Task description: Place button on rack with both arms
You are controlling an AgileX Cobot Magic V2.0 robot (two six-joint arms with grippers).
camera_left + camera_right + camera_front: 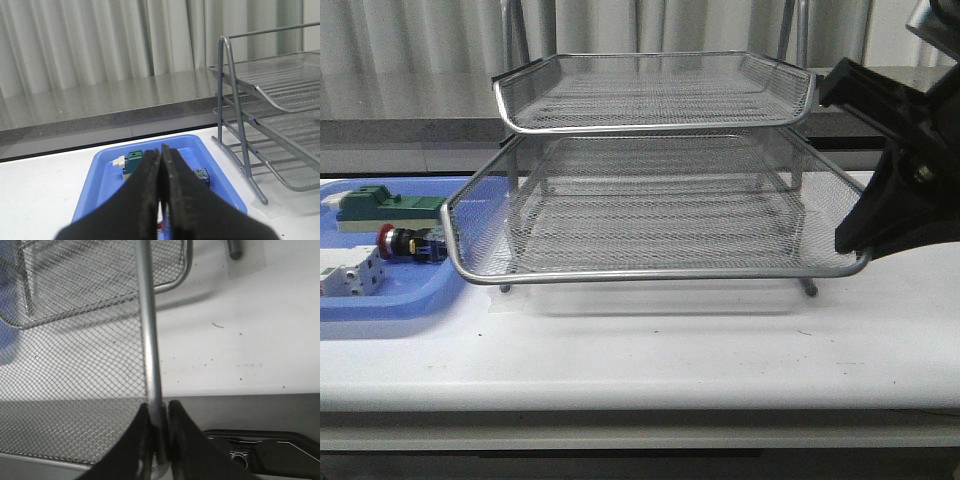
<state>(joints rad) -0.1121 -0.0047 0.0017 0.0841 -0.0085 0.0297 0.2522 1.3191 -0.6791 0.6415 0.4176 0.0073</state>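
My right gripper (159,440) clamps the rack's (650,200) stiff tray rim, my left gripper (161,200) is closed and empty, away from the button (405,243), small, rigid, probably slippery, best pinched across its black body.

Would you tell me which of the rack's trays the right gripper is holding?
The right gripper is clamped on the front rim of the pulled-out lower tray of the rack, at its right corner. The upper tray sits further back, untouched.
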